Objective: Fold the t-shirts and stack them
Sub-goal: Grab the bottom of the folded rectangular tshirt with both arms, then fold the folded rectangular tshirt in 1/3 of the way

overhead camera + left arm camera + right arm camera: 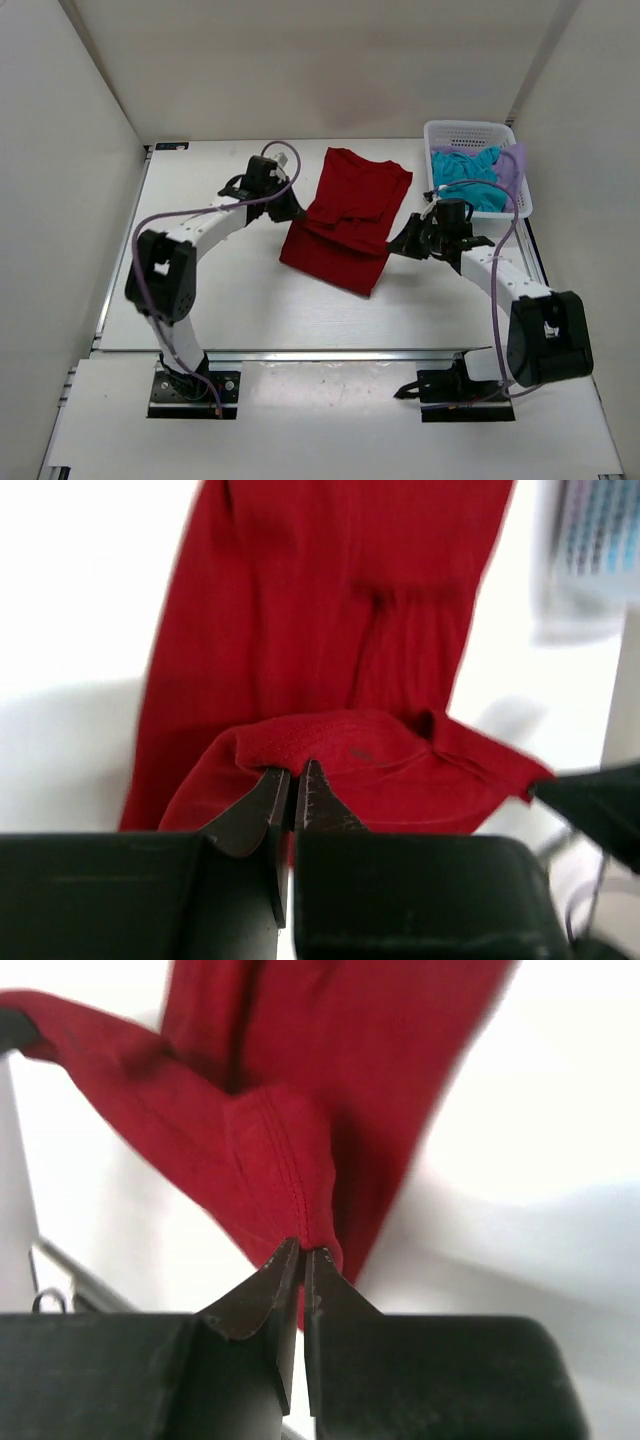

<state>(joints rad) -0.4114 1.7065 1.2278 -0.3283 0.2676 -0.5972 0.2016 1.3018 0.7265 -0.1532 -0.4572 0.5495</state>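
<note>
The red t-shirt (350,215) is lying partly folded mid-table (230,290), its body stretching towards the far edge and its near part doubling over itself, with the left gripper (298,212) and right gripper (395,243) each pinching one side edge. The teal-blue t-shirt (468,170) and pale lavender t-shirt (512,160) are sitting crumpled in the white basket (470,128) at far right, the lavender along its right side.

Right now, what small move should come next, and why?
Probably carry both hands across together: the left hand and right hand are each shut on an edge of the red t-shirt, whose lifted fold isn't yet laid flat.
</note>
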